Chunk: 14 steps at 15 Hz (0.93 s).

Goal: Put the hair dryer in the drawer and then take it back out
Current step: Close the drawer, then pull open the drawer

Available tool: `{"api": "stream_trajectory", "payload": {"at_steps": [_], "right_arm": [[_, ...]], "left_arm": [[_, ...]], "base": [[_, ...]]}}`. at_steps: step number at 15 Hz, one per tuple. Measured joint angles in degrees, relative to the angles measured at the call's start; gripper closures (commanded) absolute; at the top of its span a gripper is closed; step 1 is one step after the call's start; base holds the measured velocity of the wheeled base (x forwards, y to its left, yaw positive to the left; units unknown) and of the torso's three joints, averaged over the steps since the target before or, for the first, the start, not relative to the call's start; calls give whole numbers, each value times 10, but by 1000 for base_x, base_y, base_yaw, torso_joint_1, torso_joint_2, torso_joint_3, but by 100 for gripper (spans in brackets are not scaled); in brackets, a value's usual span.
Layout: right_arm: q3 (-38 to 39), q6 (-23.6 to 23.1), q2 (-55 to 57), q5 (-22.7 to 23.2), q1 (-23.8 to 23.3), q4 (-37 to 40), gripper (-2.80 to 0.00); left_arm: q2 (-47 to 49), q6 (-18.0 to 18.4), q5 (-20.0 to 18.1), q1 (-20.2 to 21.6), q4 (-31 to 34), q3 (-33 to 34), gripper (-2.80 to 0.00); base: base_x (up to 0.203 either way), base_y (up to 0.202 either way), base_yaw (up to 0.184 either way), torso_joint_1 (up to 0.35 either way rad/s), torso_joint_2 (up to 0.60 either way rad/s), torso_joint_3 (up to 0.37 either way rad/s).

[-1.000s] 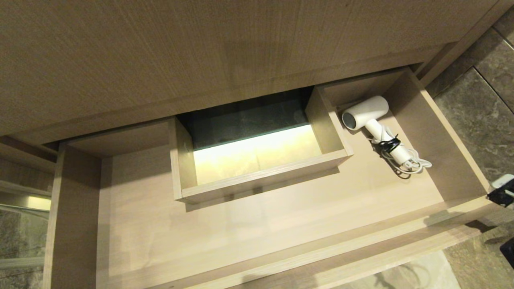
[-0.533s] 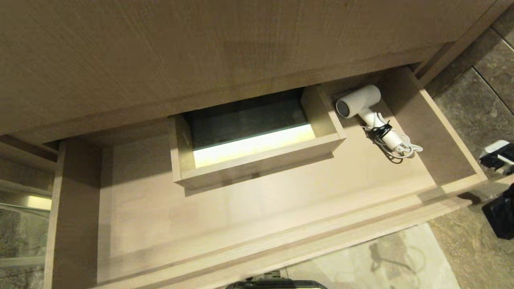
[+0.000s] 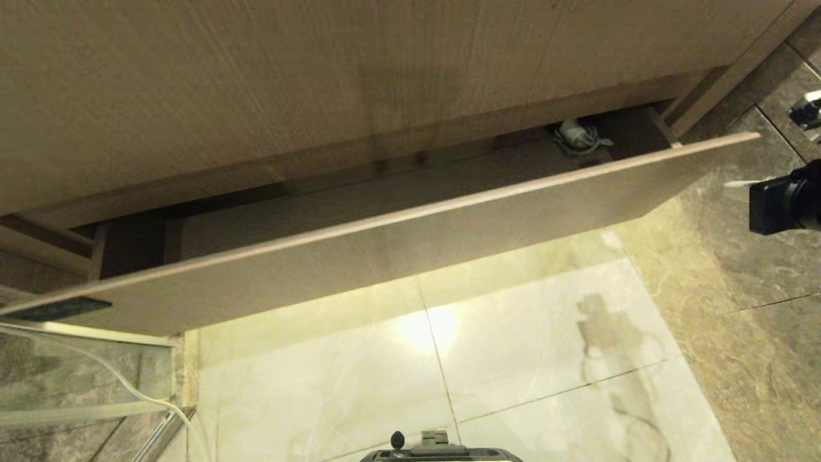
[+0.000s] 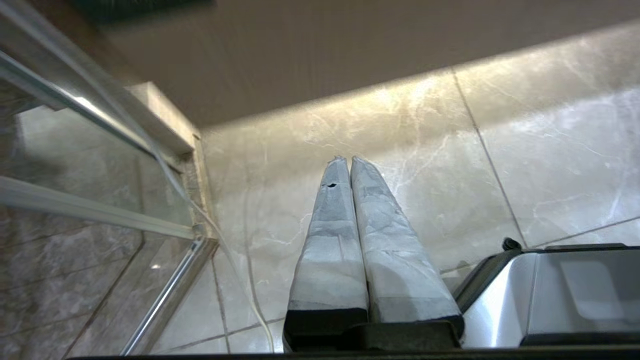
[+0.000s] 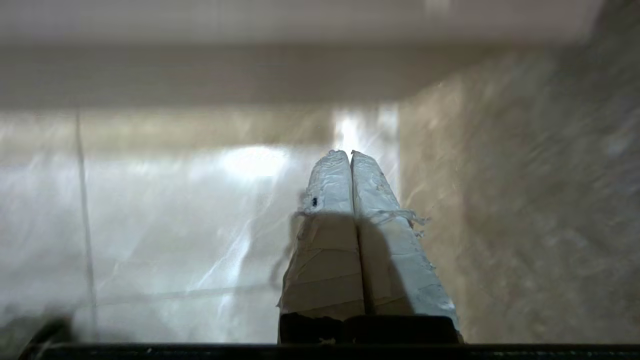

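Note:
The drawer (image 3: 410,253) stands pushed in almost fully, its flat wood front tilted across the head view with a black label (image 3: 58,308) at its left corner. Through the narrow gap left at the top right, only the end of the hair dryer's white handle shows, with the cord (image 3: 577,136) wrapped round it; the barrel is hidden under the fixed panel. My right arm (image 3: 786,204) hangs at the right edge, off the drawer's right end. The right gripper (image 5: 350,152) is shut and empty above the floor. Parked low over the tiles, the left gripper (image 4: 348,159) is shut too.
A glass panel with a metal frame (image 3: 77,410) and a thin white cable (image 3: 138,391) stand at the lower left. My base (image 3: 442,452) shows at the bottom edge. Pale marble tiles (image 3: 513,359) lie in front of the drawer, darker ones to the right.
The drawer has slid from wide open to nearly shut, carrying the hair dryer in under the panel. My right arm has moved further along the right edge of the head view.

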Motion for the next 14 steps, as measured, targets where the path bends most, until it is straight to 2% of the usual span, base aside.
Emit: {"api": "stream_trajectory", "payload": {"at_steps": [4, 6, 9, 14], "right_arm": [[46, -32, -63, -6, 0, 146, 0], [85, -35, -115, -9, 6, 188, 0], [142, -37, -191, -10, 19, 201, 0], [194, -38, -284, -12, 24, 197, 0]], "left_arm": [[0, 0, 0, 0, 0, 0, 0], [0, 0, 0, 0, 0, 0, 0], [0, 0, -1, 0, 0, 0, 0], [0, 0, -1, 0, 0, 0, 0]], "base": [[0, 0, 0, 0, 0, 0], [0, 0, 0, 0, 0, 0], [0, 0, 0, 0, 0, 0], [0, 0, 0, 0, 0, 0]]}}
